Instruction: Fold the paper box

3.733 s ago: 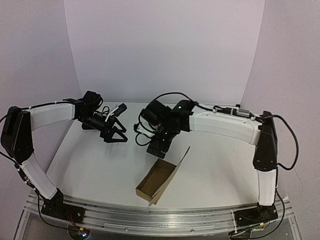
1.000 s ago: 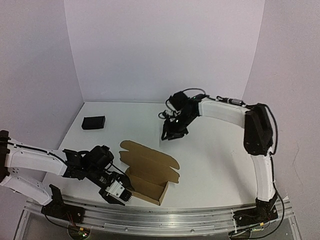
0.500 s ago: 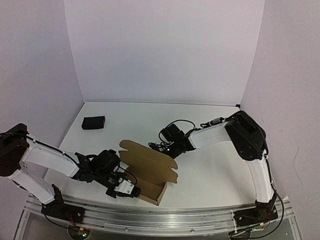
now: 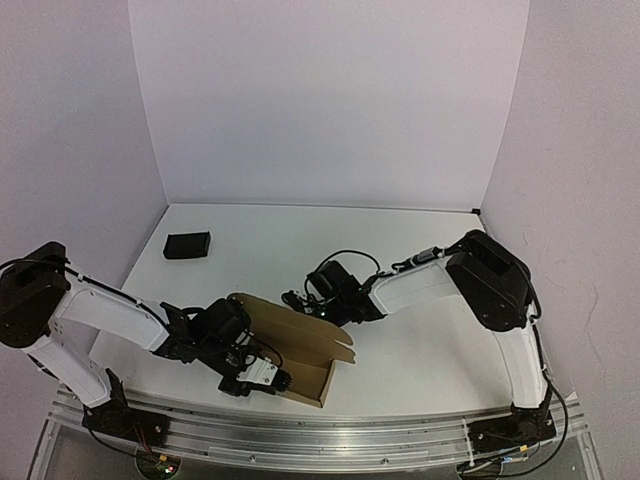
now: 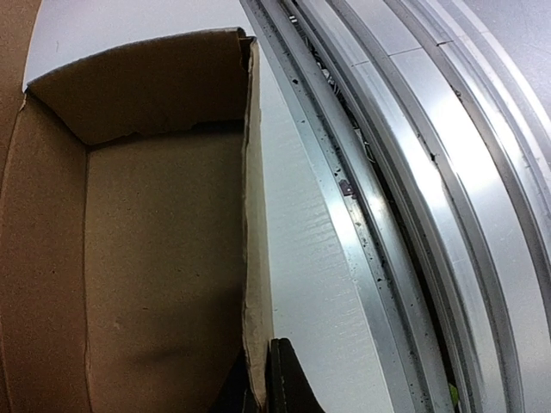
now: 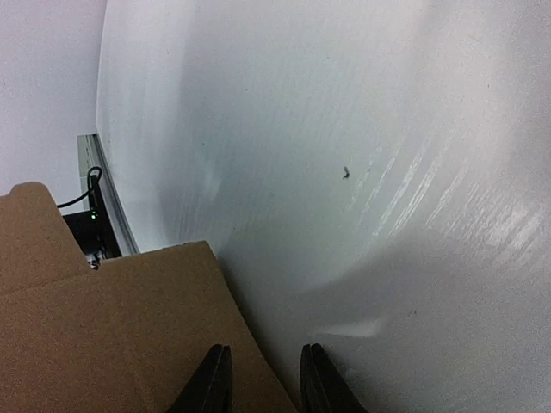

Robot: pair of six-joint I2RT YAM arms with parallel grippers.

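The paper box (image 4: 300,372) is an open brown cardboard tray near the table's front edge, its long lid flap (image 4: 292,325) leaning back. In the left wrist view I look into its bare inside (image 5: 155,258). My left gripper (image 4: 270,378) is shut on the box's near wall (image 5: 252,215), one finger on each side (image 5: 260,389). My right gripper (image 4: 300,300) hovers low at the lid's far edge. In the right wrist view its jaws (image 6: 264,366) stand apart, and the flap's (image 6: 103,335) slanted edge runs between them without a visible pinch.
A small black block (image 4: 187,245) lies at the back left of the white table. The aluminium rail (image 5: 413,215) runs along the table's near edge, right beside the box. Purple walls close in both sides and the back.
The left gripper has closed onto the box's near wall. The right arm has swung from the table's middle down to the lid flap, and the flap has tipped a little.
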